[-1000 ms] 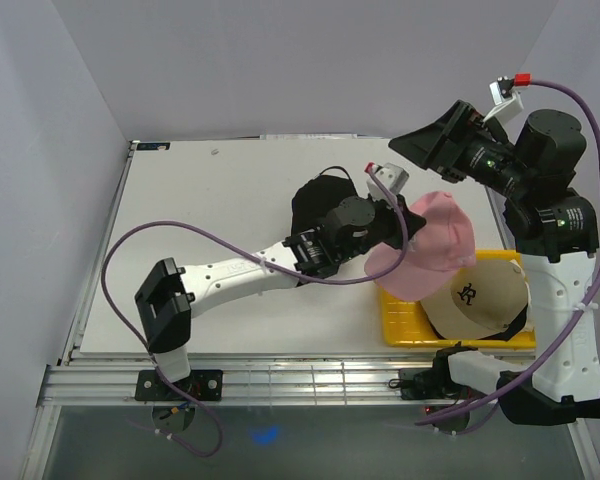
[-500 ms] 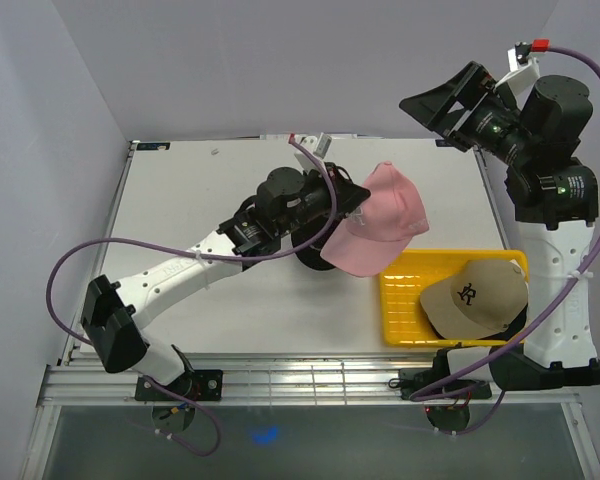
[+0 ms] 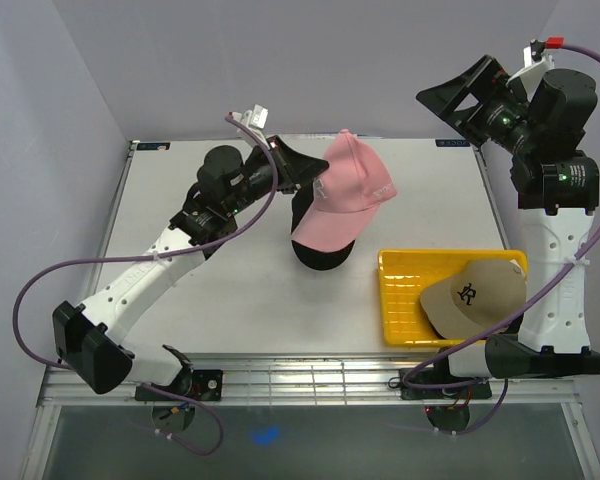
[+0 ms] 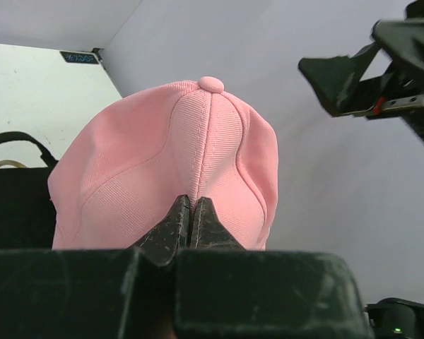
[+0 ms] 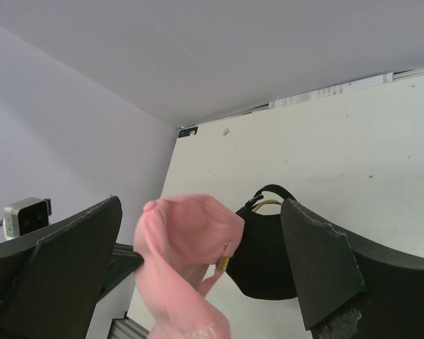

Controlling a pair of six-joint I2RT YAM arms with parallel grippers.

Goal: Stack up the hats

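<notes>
My left gripper (image 3: 310,175) is shut on the pink hat (image 3: 343,193) and holds it in the air above the black hat (image 3: 315,250), which sits on the table's middle. In the left wrist view the fingertips (image 4: 178,215) pinch the pink hat's (image 4: 169,169) crown fabric. The tan hat (image 3: 475,297) lies in the yellow tray (image 3: 400,300) at the right front. My right gripper (image 3: 460,95) is open and empty, raised high at the back right. Its view shows the pink hat (image 5: 187,261) hanging and the black hat (image 5: 265,254) on the table.
Grey walls close the table at back and sides. The right arm's column (image 3: 555,250) stands beside the tray. A purple cable (image 3: 100,265) loops off the left arm.
My left arm has swung left and back, carrying the pink hat from over the tray to above the black hat. My right gripper has risen slightly.
</notes>
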